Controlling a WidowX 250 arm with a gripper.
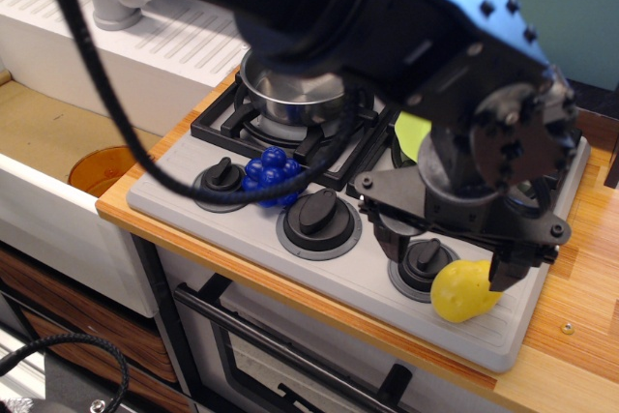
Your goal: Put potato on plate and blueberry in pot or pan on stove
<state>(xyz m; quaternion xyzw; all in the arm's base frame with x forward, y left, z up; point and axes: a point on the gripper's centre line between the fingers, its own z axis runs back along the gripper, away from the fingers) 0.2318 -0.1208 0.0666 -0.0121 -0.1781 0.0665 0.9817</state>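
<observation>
Plate (410,132) mostly, pot (290,94) partly hidden behind arm (387,16).

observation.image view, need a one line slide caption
Open hand lowered over the yellow potato at the stove's front right corner, blueberry between knobs, steel pot on the back burner.

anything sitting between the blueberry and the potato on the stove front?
Yes. In the only view, two black knobs lie between the blueberry and the potato: the middle knob and the right knob, which sits right beside the potato.
</observation>
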